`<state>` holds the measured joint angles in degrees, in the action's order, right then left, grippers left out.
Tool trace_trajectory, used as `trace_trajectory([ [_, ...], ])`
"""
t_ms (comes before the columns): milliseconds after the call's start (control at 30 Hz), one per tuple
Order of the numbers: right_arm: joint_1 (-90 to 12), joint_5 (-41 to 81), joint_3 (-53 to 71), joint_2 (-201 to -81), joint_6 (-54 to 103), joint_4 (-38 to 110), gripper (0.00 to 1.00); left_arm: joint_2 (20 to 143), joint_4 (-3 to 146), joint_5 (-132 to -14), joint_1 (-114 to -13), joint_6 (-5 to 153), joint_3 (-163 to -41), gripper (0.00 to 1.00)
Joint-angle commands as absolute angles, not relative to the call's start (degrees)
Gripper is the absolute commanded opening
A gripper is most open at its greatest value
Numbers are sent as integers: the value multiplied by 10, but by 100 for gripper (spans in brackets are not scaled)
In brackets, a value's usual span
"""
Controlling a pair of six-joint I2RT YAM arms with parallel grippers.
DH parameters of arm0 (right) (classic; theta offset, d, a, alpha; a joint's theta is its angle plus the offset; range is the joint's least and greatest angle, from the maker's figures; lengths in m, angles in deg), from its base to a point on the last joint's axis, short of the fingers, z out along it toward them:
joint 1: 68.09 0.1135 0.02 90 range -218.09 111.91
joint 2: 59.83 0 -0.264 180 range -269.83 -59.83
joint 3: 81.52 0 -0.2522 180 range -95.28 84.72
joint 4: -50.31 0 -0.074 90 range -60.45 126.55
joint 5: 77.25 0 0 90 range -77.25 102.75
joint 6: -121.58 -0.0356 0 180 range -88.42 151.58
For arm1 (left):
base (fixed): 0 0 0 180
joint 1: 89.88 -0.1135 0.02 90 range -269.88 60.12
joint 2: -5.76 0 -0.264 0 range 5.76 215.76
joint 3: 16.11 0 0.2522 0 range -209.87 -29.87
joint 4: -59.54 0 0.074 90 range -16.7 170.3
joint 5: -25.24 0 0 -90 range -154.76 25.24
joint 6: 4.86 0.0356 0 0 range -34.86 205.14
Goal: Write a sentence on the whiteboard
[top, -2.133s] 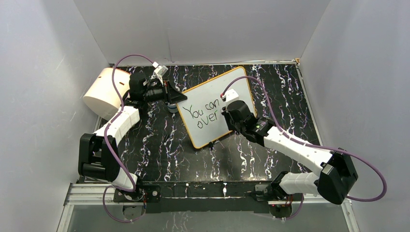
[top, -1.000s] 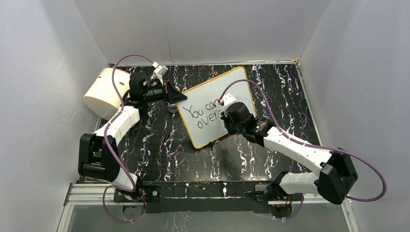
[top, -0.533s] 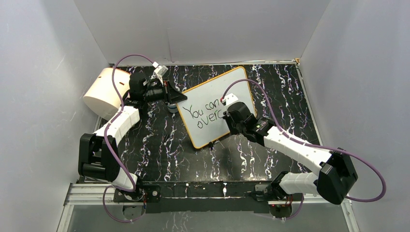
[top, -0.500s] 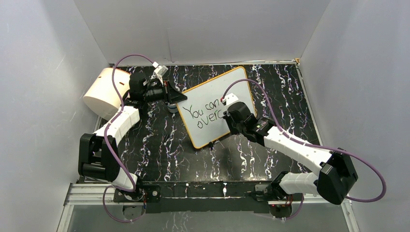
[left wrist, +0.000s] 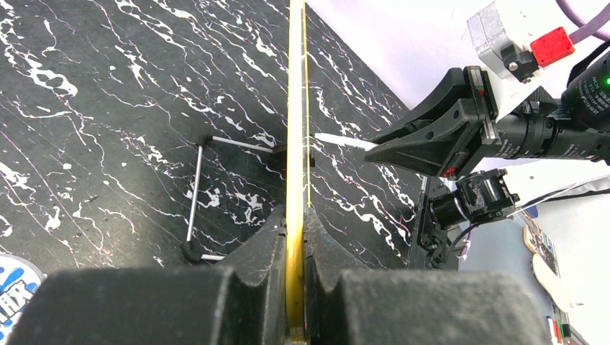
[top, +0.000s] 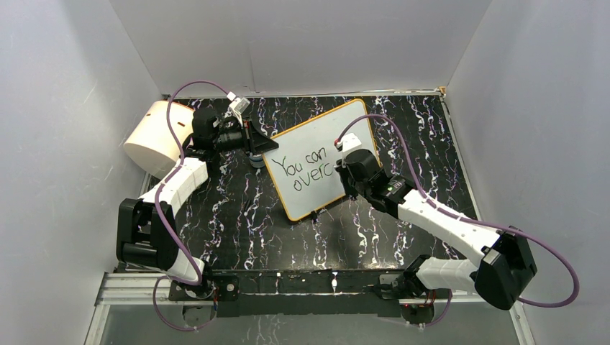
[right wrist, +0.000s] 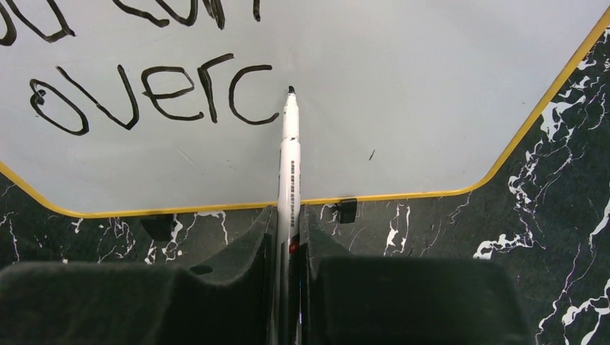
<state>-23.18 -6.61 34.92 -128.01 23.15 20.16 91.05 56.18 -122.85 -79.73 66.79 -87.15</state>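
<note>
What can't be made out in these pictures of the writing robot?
Right wrist view: the top line of the sentence is cut off by the upper edge; the print on the marker is too small.
Left wrist view: the whiteboard shows edge-on, so its writing is hidden.
Top view: the right gripper covers the marker.

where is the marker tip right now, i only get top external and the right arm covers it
observer: Right wrist view: the marker tip sits just right of the "c" ending "overc" on the whiteboard.
operator: is the left arm actually gripping the whiteboard
observer: Yes, left wrist view shows the left gripper shut on its edge, which stands edge-on between the fingers.
operator: marker held straight
observer: It runs centred between the right gripper fingers, tip pointing away.
</note>
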Motion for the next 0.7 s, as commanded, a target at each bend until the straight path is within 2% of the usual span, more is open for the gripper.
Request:
trace_trajectory([
  [0, -239, -70, 338, -1275, 235, 242, 0, 924, 633, -1243, -778, 697, -859, 0],
  [667, -242, -27, 349, -1288, 231, 195, 0, 927, 633, -1244, -778, 697, -860, 0],
])
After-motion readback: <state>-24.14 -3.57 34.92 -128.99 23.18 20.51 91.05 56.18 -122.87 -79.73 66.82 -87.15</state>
